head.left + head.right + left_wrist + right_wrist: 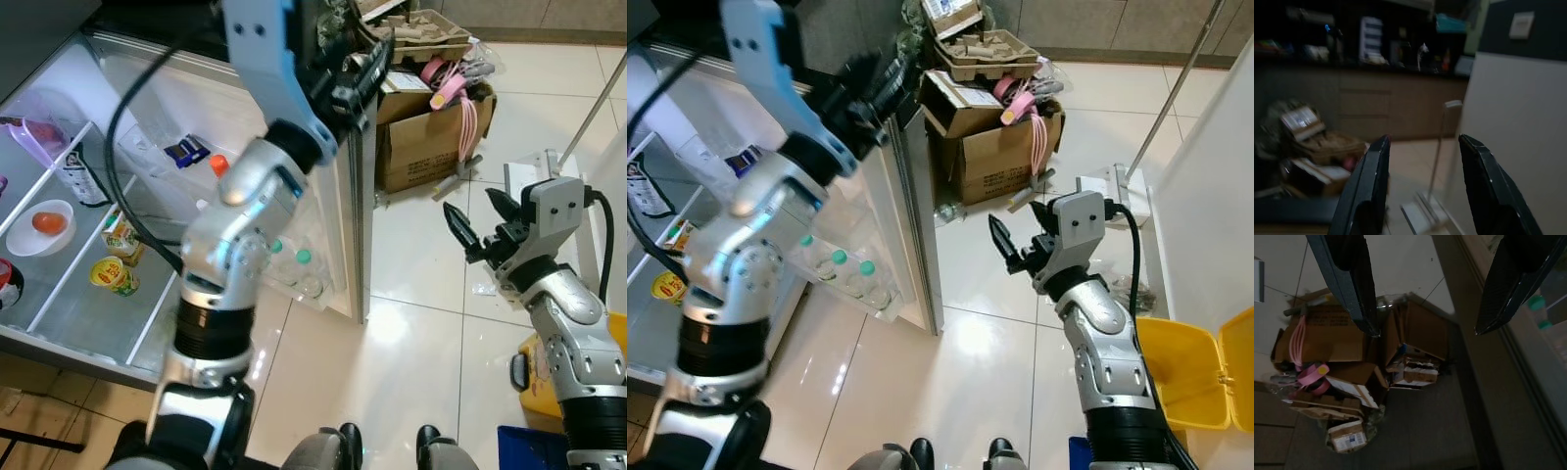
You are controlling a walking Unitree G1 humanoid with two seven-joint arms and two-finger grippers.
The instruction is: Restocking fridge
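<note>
The fridge (59,323) stands open on my left. Its shelves hold a white bowl with an orange item (44,223), a yellow cup (113,276), a small carton (120,238) and a bottle (83,176). The open door (355,215) carries green-capped bottles (294,259) in its lower rack. My left arm is raised, and its gripper (361,73) is open and empty by the door's top edge; I cannot tell whether it touches. Above the floor right of the door, my right gripper (480,217) is open with nothing between its fingers (1347,279).
A cardboard box (431,127) stuffed with packaging and pink straps stands behind the door. A yellow bin (1195,377) is at my right, and a white stand with a pole (534,171) is beyond the right gripper. Glossy tile floor (411,333) lies ahead.
</note>
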